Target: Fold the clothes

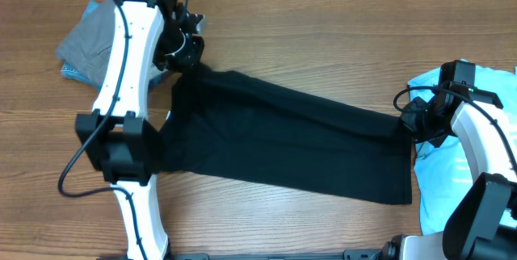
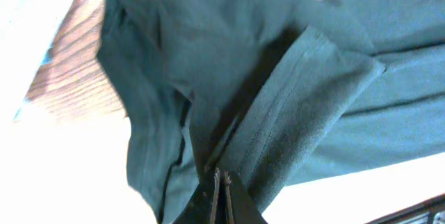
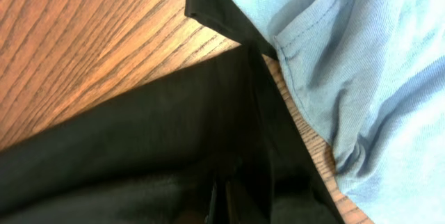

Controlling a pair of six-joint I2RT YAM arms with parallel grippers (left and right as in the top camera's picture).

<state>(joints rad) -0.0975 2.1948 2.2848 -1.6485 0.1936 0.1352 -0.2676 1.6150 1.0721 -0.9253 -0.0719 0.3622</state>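
Observation:
The black T-shirt (image 1: 283, 135) lies stretched as a long band across the wooden table, from upper left to lower right. My left gripper (image 1: 187, 56) is shut on its upper left corner; in the left wrist view the fingers (image 2: 221, 177) pinch a hemmed fold of the cloth (image 2: 278, 92). My right gripper (image 1: 410, 123) is shut on the shirt's right end; in the right wrist view the fingers (image 3: 221, 190) are closed in the black cloth (image 3: 139, 140). The shirt's neck label is hidden.
A light blue T-shirt (image 1: 477, 163) lies at the right edge under my right arm, and shows in the right wrist view (image 3: 361, 64). A grey piece (image 1: 93, 38) on a blue piece lies at the far left. The table is wood (image 1: 323, 34).

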